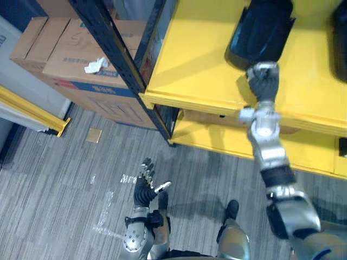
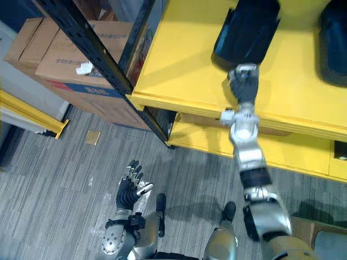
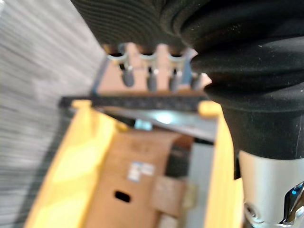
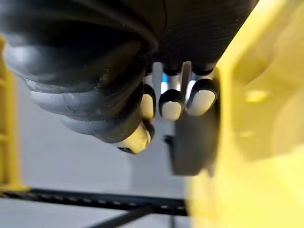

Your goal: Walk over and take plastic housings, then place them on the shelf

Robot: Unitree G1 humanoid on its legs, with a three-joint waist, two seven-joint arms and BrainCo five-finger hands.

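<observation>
While seating the plastic housing (image 1: 260,30) flat on the yellow shelf (image 1: 190,65), right robot hand (image 1: 264,81) at its near end with fingers closed, slide it in from the edge, clear of the second housing (image 1: 340,38) at right, left robot hand (image 1: 145,184) low and loosely open.

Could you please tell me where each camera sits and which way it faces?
Left eye view: on the head, looking down at the yellow metal shelf, the grey carpet floor and brown cardboard boxes; both arms show, right hand at the black plastic housing, left hand open, low over the floor.
Right eye view: beside it, same scene, slightly offset.
Left wrist view: along the left hand towards the shelf and a box.
Right wrist view: along the right hand to the housing on the shelf.
Shared: every view catches the shelf.
</observation>
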